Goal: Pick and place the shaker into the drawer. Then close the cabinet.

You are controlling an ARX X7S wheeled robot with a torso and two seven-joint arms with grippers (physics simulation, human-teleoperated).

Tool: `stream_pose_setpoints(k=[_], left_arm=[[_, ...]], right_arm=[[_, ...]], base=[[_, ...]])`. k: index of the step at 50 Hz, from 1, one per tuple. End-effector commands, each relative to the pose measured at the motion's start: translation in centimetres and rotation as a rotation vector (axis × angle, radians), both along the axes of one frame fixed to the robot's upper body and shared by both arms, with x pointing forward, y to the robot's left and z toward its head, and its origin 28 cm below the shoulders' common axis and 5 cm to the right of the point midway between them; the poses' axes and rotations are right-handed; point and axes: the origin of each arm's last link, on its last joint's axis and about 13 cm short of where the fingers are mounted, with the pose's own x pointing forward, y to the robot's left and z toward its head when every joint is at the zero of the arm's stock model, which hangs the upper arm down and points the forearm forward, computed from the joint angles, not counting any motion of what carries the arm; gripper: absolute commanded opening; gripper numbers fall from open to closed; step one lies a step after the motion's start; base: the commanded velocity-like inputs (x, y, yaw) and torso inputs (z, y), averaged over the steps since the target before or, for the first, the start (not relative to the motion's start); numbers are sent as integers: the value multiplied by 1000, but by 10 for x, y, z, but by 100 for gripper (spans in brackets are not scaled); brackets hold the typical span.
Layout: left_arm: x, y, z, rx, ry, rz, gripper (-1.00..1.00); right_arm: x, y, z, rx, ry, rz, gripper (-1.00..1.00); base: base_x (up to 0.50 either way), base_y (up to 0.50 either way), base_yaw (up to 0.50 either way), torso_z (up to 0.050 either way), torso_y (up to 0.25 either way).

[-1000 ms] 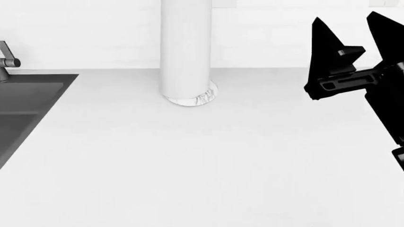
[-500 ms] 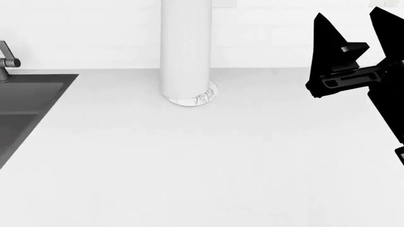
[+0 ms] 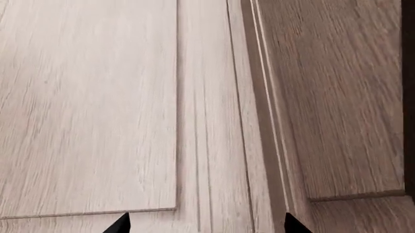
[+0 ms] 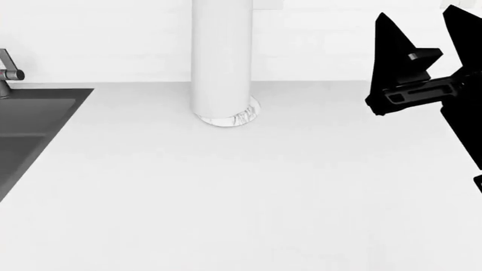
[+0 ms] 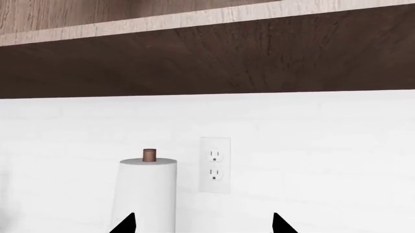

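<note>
At right of the head frame, right gripper (image 4: 425, 25) raised above the white countertop (image 4: 249, 192), fingers spread wide, nothing between them. Its wrist camera faces the back wall: paper towel roll (image 5: 144, 194) at lower left of that frame, wall outlet (image 5: 215, 165) just beside it at centre, underside of a dark wood upper cabinet (image 5: 207, 58) across the top.

Left gripper (image 3: 204, 225): only two fingertips show at the bottom edge of its wrist frame, set apart, empty. It faces pale wood-grain panels, likely part of the cabinet (image 3: 91, 107); a darker panel fills the right of the frame. Cannot tell whether any of this is the drawer.

Shaker: not in any view. Counter in the head frame carries only the tall white column (image 4: 220, 56) at upper centre and the sink (image 4: 30, 130) with faucet (image 4: 8, 70) at left edge.

Handling, as a guess from the task alone: a shaker is small, light, rigid, probably smooth-sided and prone to rolling or slipping. Best taken across the middle of its body, fingers squarely on opposite sides, moderate squeeze
</note>
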Motion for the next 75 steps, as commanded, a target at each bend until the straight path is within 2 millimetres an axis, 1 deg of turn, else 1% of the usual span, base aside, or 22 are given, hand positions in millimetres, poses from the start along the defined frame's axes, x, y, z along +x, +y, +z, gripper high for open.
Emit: stream_pose_setpoints(k=[1,11,33,46,55,65,75], left_arm=[[-10,-12,19,20,-25,-99,100],[-12,-25,27,51,-40,-153,100],[0,-53,29,92,-15,-228,100],[12,-71,30,116,22,-259,100],[24,-86,29,145,48,-283,100],[35,-98,28,163,66,-299,100],[49,-112,19,194,100,-348,100]], right_arm=[[0,1,1,-3,2,1,100],[1,1,0,-4,3,1,100],[-1,0,0,0,0,3,100],[-3,-1,-1,4,-2,2,100],[-4,-1,-2,5,0,5,100],[-4,-2,-1,5,-2,9,100],[-7,-3,-1,3,2,5,100]], base=[[0,0,0,0,0],[0,0,0,1,0],[0,0,0,1,1],[0,0,0,2,0],[0,0,0,1,0],[0,0,0,2,0],[0,0,0,2,0]])
